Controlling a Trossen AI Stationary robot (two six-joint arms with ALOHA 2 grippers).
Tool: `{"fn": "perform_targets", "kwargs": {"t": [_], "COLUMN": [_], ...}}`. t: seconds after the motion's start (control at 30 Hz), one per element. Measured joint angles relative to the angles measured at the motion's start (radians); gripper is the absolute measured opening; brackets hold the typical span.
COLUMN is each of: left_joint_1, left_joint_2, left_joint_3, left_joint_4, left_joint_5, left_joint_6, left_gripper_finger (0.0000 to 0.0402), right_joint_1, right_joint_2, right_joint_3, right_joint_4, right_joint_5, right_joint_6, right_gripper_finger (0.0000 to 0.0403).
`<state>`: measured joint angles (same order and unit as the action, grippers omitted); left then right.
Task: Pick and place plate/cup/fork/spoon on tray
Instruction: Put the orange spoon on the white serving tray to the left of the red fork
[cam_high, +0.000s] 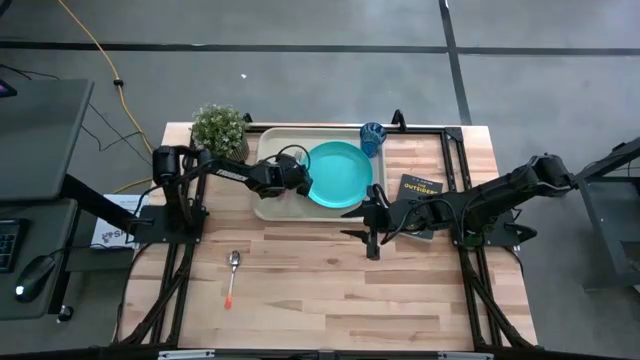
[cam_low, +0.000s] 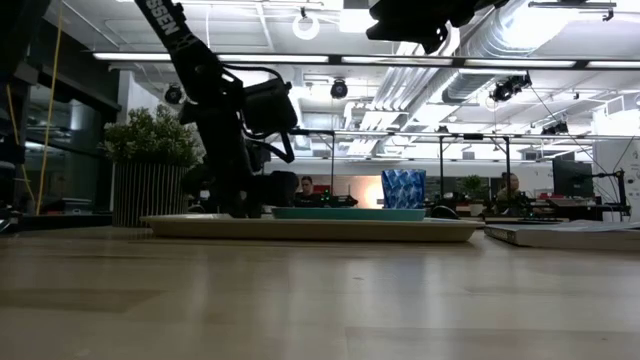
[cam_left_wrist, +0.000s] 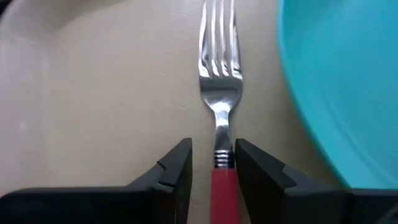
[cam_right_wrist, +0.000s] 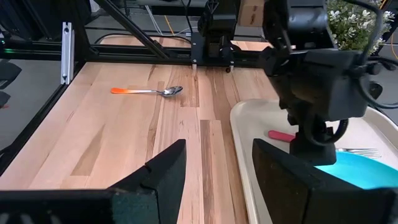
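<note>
From my station I count: one tray (cam_high: 268, 208), one plate (cam_high: 338, 174), one cup (cam_high: 373, 136), one fork (cam_left_wrist: 219, 74), one spoon (cam_high: 232, 276), one book (cam_high: 421, 190), one potted plant (cam_high: 220, 130), one table (cam_high: 320, 290), and two arms, each with one gripper: left gripper (cam_high: 300, 180), right gripper (cam_high: 372, 222).

The left arm reaches forward, its hand (cam_left_wrist: 212, 171) low with fingers slightly parted. The right arm stretches inward, its hand (cam_right_wrist: 214, 171) open.
</note>
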<state>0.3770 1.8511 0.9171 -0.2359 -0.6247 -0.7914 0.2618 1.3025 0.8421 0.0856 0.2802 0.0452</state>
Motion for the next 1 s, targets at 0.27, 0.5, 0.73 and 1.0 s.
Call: {"fn": "perform_targets", "kwargs": {"t": [0.27, 0.5, 0.73, 1.0], "left_joint_1": [0.036, 0.035, 0.033, -0.005], "left_joint_2": [0.0, -0.002, -0.097, -0.333], "left_joint_3": [0.11, 0.212, 0.249, 0.245], "left_joint_4": [-0.259, -0.481, -0.585, -0.632], "left_joint_5": [-0.006, -0.077, -0.101, -0.049], "left_joint_6": [0.052, 0.115, 0.164, 0.263], "left_gripper_finger": [0.0115, 0.0115, 0.0115, 0.0115], "right_joint_1": [0.0, 0.0, 0.0, 0.0], "right_joint_2": [0.0, 0.0, 0.0, 0.0], "right_joint_3": [0.0, 0.0, 0.0, 0.0], "right_joint_4": [0.0, 0.0, 0.0, 0.0], "right_joint_5": [0.0, 0.0, 0.0, 0.0], "right_joint_6": [0.0, 0.0, 0.0, 0.0], "right_gripper_finger": [0.0177, 0.0177, 0.0177, 0.0177]}}
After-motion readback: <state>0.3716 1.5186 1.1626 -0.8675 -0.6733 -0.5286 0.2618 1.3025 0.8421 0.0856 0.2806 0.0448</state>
